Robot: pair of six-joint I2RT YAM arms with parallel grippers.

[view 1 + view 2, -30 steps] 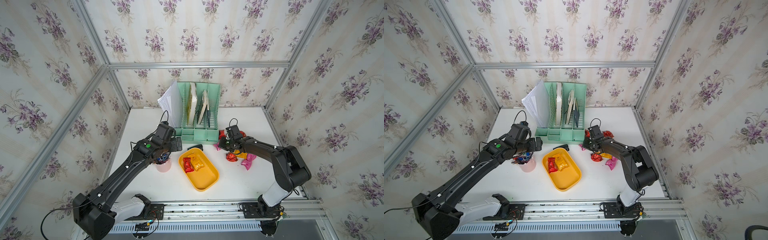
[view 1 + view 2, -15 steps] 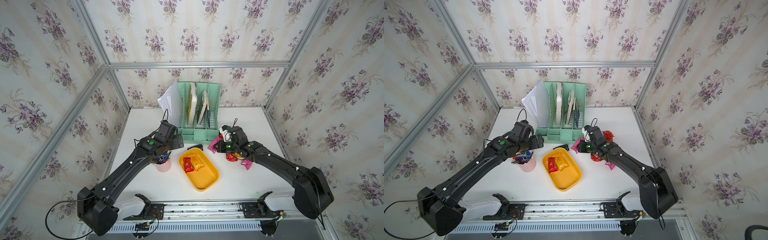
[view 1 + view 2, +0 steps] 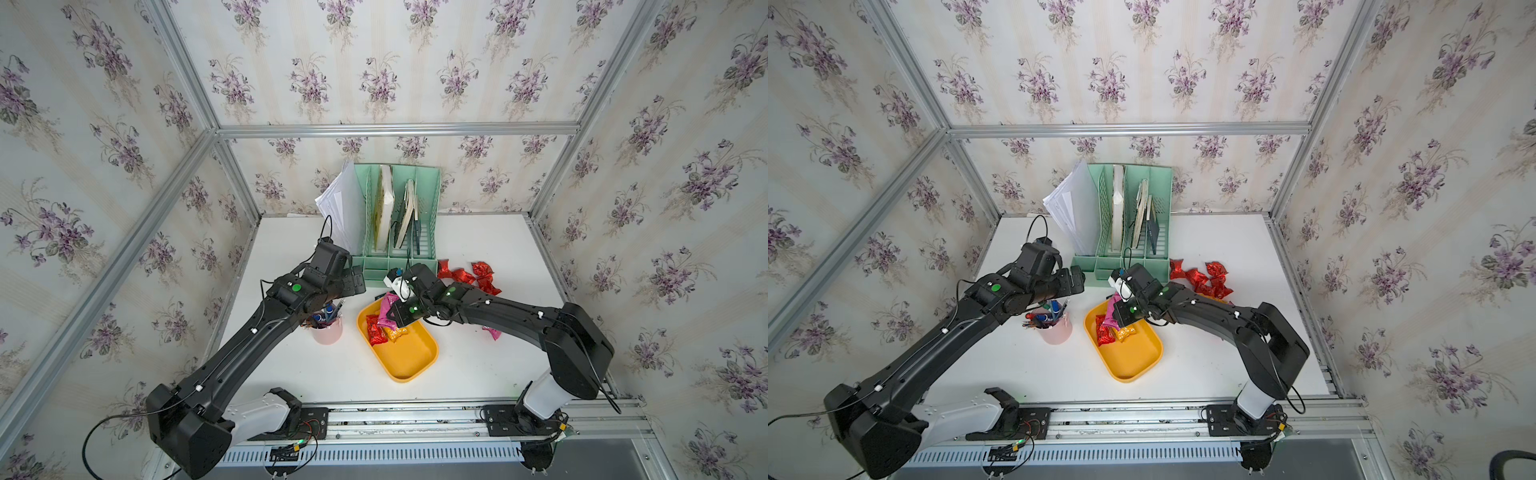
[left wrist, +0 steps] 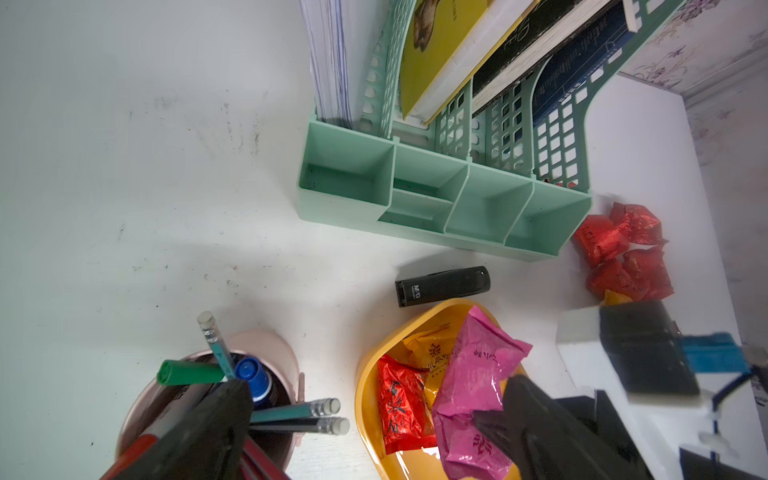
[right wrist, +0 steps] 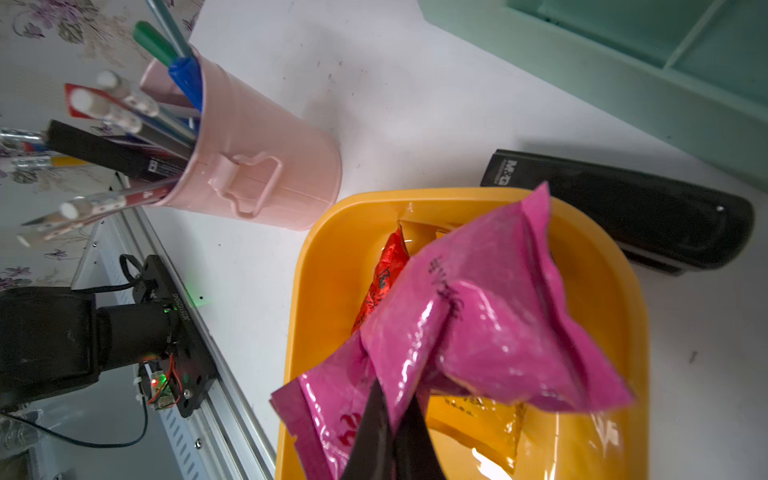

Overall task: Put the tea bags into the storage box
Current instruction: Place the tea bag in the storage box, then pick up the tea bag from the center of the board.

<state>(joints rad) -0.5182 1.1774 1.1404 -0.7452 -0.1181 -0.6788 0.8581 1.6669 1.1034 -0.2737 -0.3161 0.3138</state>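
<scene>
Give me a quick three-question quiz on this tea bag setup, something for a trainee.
1. True or false: the right end effector is shut on a pink tea bag above the storage box.
2. Which of these lies beside the storage box? A scissors; B black stapler; C tape roll.
3. What colour is the pen cup?
Key: 1 true; 2 B; 3 pink.

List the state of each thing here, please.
right claw: shut on pink bag.
pink bag: held over box.
left claw: open, empty.
box: lidless, partly filled.
red bags: loose on table.
cup: upright, holding pens.
stapler: closed, lying on table.
</scene>
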